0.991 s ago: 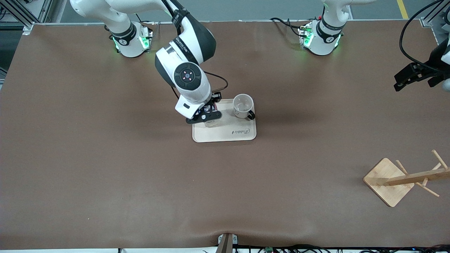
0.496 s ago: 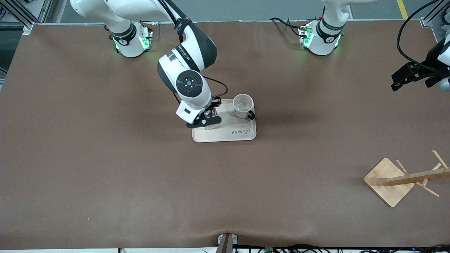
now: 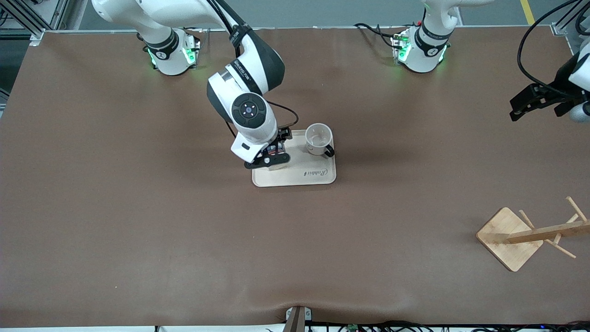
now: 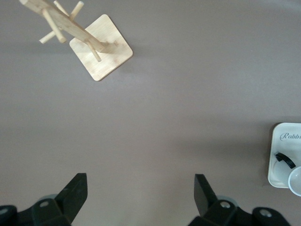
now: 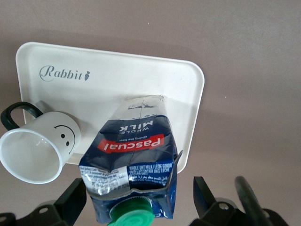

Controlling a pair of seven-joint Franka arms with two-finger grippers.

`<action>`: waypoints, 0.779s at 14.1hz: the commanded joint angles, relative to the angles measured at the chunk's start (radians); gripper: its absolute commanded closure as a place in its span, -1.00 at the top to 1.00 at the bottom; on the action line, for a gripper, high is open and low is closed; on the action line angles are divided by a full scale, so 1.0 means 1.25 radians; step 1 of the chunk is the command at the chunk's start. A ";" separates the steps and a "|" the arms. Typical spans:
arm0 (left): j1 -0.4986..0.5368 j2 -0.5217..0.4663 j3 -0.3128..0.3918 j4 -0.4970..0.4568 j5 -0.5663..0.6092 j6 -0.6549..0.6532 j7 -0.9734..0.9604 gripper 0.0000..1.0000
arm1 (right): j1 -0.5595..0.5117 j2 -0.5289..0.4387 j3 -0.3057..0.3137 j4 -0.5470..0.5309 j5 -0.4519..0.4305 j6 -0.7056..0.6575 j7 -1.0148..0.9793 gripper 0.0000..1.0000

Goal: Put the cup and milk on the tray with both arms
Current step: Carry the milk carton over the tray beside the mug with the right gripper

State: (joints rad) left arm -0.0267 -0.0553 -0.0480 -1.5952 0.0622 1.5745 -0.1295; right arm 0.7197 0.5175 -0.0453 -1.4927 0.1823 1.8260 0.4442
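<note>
Over the tray [image 3: 295, 177] I am seeing my right gripper [image 3: 268, 159] sitting slightly closer to the tray's lettered edge than a second ago, its fingers spread clear of the milk [image 5: 134, 160]. That dark blue carton is standing upright on the tray beside the cup [image 3: 319, 139], green cap up. My left gripper [image 3: 530, 102] is drifting level at its own end of the surface [image 3: 138, 221], fingers wide.

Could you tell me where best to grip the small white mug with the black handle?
Likely the rim, from above, one finger inside: the small white mug stands upright, mouth open, on the cream rectangular tray.
</note>
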 commanded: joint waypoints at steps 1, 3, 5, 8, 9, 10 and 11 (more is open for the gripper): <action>-0.004 0.015 -0.008 0.026 -0.004 -0.007 -0.003 1.00 | -0.004 0.000 -0.003 0.044 -0.015 -0.026 0.013 1.00; -0.004 0.015 -0.008 0.026 -0.004 -0.007 -0.003 1.00 | -0.029 -0.007 -0.003 0.108 -0.012 -0.102 0.009 1.00; -0.004 0.015 -0.008 0.026 -0.007 -0.007 -0.003 1.00 | -0.059 -0.005 -0.003 0.178 -0.013 -0.187 0.009 1.00; -0.008 0.016 -0.008 0.027 -0.013 -0.007 -0.007 1.00 | -0.097 -0.019 -0.007 0.288 -0.041 -0.326 0.009 1.00; -0.008 0.016 -0.008 0.027 -0.013 -0.007 -0.006 1.00 | -0.114 -0.022 -0.006 0.327 -0.068 -0.351 0.005 1.00; -0.007 0.015 -0.008 0.027 -0.013 -0.007 -0.007 1.00 | -0.148 -0.035 -0.001 0.339 -0.066 -0.357 0.004 1.00; -0.004 0.015 -0.008 0.026 -0.013 -0.007 -0.006 1.00 | -0.171 -0.061 0.004 0.340 -0.062 -0.356 0.003 1.00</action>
State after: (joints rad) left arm -0.0326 -0.0470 -0.0588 -1.5874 0.0614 1.5745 -0.1312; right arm 0.5672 0.4783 -0.0642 -1.1053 0.1161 1.4090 0.4442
